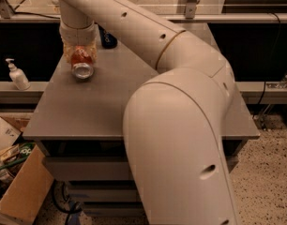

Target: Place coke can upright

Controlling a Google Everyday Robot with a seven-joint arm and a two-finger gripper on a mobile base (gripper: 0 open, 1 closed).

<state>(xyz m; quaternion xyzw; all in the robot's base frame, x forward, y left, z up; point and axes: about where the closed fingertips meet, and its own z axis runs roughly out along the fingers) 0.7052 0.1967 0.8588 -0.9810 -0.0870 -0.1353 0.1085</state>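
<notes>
The coke can is red with a silver top and lies tilted, its silver end facing the camera, at the far left of the grey table. My gripper comes down from above at the end of the white arm. Its translucent fingers stand on either side of the can and hold it. The can's lower end is at or just above the table surface; I cannot tell whether it touches.
A dark blue can stands behind the gripper at the table's back. My large white arm covers the table's right half. A soap dispenser stands on a shelf at left. Cardboard boxes lie on the floor at lower left.
</notes>
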